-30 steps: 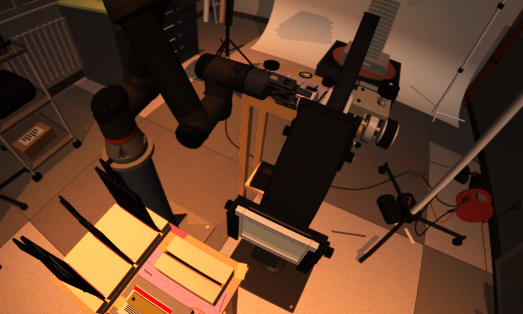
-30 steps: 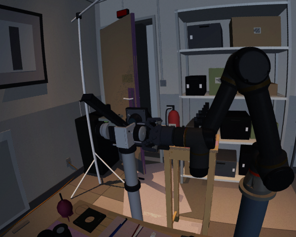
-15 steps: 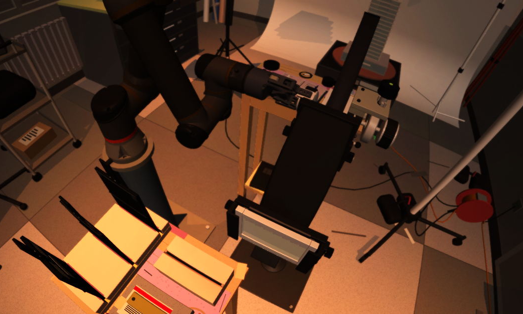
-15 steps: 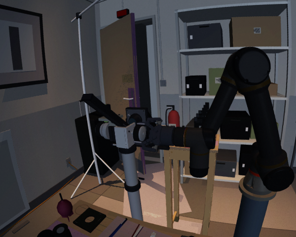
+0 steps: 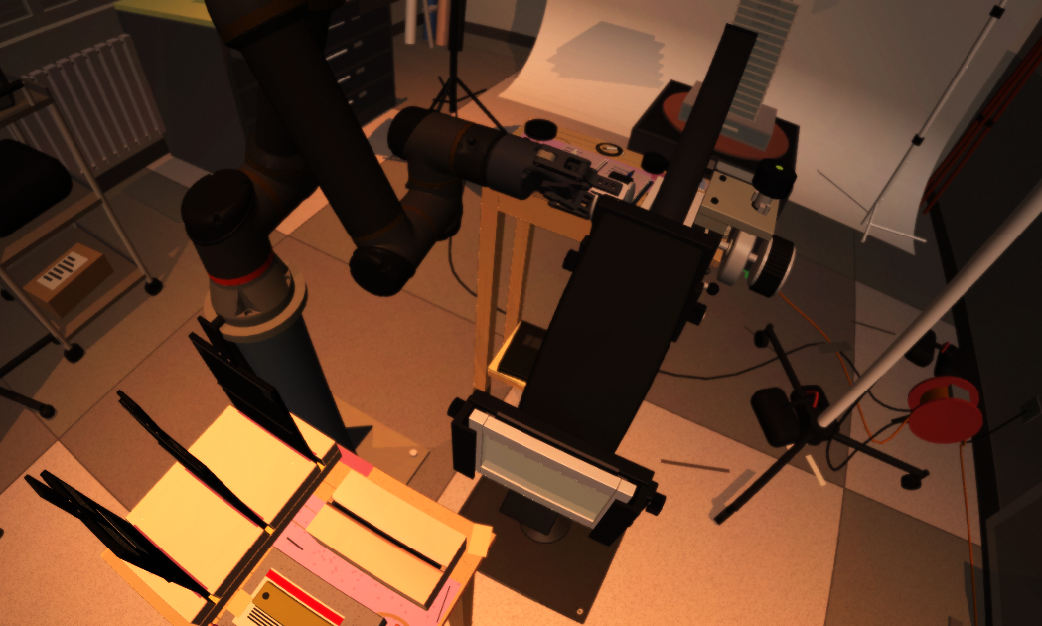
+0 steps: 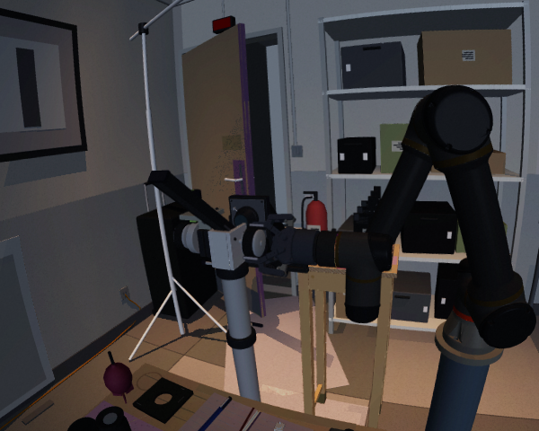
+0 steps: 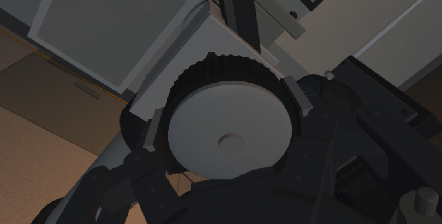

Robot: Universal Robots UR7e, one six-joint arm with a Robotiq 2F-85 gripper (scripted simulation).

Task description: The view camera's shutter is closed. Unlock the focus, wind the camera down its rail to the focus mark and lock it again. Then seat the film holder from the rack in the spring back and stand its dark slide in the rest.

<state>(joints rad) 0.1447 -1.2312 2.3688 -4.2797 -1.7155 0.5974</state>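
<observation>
My gripper (image 7: 227, 109) reaches level across the tall wooden stand to the near side of the view camera's rail block (image 6: 226, 248). There a round knurled focus knob (image 7: 229, 126) with a pale flat face fills the wrist camera. The camera's black bellows body (image 5: 614, 311) slopes down its rail (image 5: 703, 117) to the spring back with its pale ground glass (image 5: 544, 467). A second knob (image 5: 769, 265) sits on the block's far side, with a green-dotted lock knob (image 5: 773, 177) above it. Film holders (image 5: 252, 389) stand in the rack low on the left. My gripper is closed around the focus knob.
The tall wooden stand (image 6: 344, 334) stands right under my forearm, beside the camera's grey column (image 6: 240, 329). A light stand (image 5: 898, 342) slants across the right with cables and a red reel (image 5: 944, 409) on the floor. Shelving (image 6: 423, 162) stands behind my arm.
</observation>
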